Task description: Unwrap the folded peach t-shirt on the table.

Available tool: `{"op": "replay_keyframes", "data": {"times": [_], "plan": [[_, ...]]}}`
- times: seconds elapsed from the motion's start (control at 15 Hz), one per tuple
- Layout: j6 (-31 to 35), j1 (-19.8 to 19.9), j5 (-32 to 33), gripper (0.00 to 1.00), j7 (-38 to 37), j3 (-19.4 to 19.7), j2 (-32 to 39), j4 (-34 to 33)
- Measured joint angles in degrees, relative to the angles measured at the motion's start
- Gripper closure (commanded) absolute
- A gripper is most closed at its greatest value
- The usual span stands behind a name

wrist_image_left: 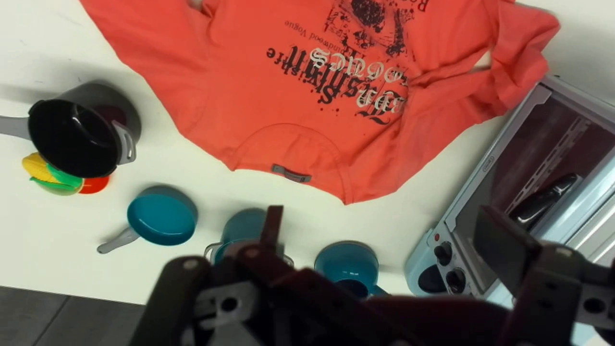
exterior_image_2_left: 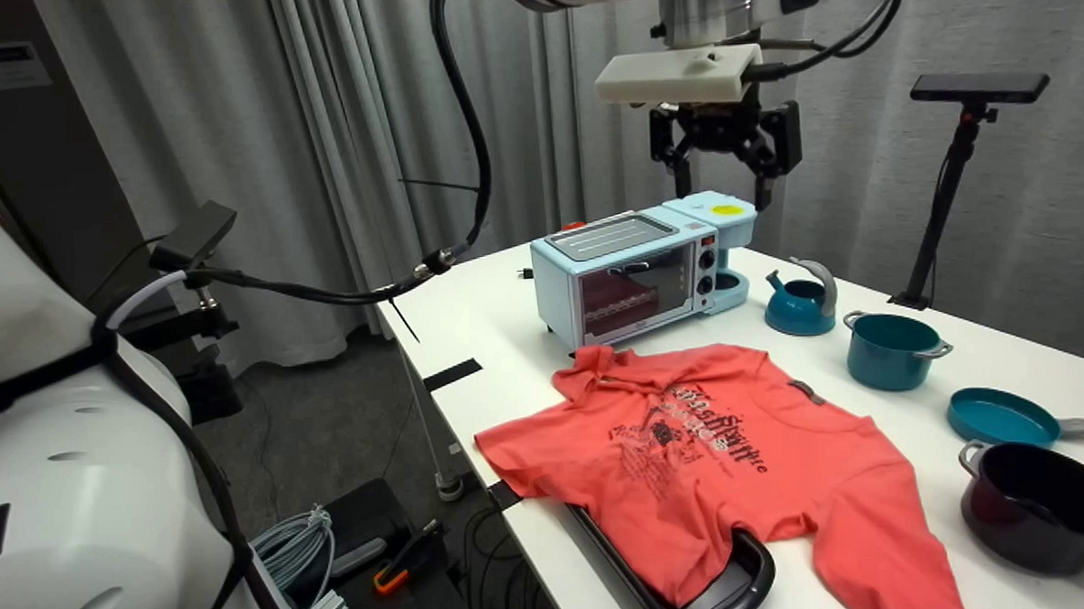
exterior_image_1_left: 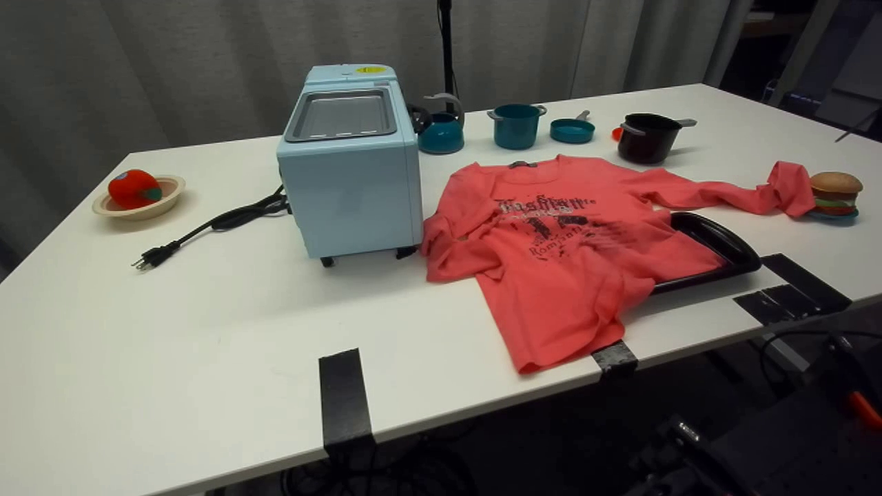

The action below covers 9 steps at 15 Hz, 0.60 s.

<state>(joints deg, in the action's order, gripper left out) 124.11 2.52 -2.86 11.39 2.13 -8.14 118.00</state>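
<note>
A peach-red long-sleeved t-shirt (exterior_image_1_left: 551, 238) lies mostly spread on the white table, print side up. It shows in both exterior views (exterior_image_2_left: 695, 453) and in the wrist view (wrist_image_left: 269, 96). One sleeve stretches out to a toy burger, its end crumpled. The other sleeve is folded and bunched beside the toaster oven. The lower part is wrinkled and drapes over a black tray (exterior_image_1_left: 734, 251); one hem corner lies near the table's front edge. My gripper (exterior_image_2_left: 723, 189) is open and empty, high above the table behind the oven. Its spread fingers show in the wrist view (wrist_image_left: 382, 223).
A light blue toaster oven (exterior_image_1_left: 351, 186) stands against the bunched sleeve. A teal kettle (exterior_image_2_left: 798, 307), teal pot (exterior_image_2_left: 892, 353), teal pan (exterior_image_2_left: 1000, 417) and black pot (exterior_image_2_left: 1045, 507) stand beyond the collar. The toy burger (exterior_image_1_left: 835, 193) touches the stretched sleeve. A bowl (exterior_image_1_left: 165, 200) holds a red toy.
</note>
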Motion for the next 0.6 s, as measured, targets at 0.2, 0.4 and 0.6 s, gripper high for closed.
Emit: {"op": "replay_keyframes", "data": {"times": [0.2,0.4,0.6], "plan": [[0.9,0.0,0.6,0.00,-1.5,0.0,-2.4,1.2],[1.3,0.0,0.9,0.00,-2.3,0.0,-4.6,2.4],[1.3,0.0,0.9,0.00,-2.5,0.0,-5.0,2.7]]}}
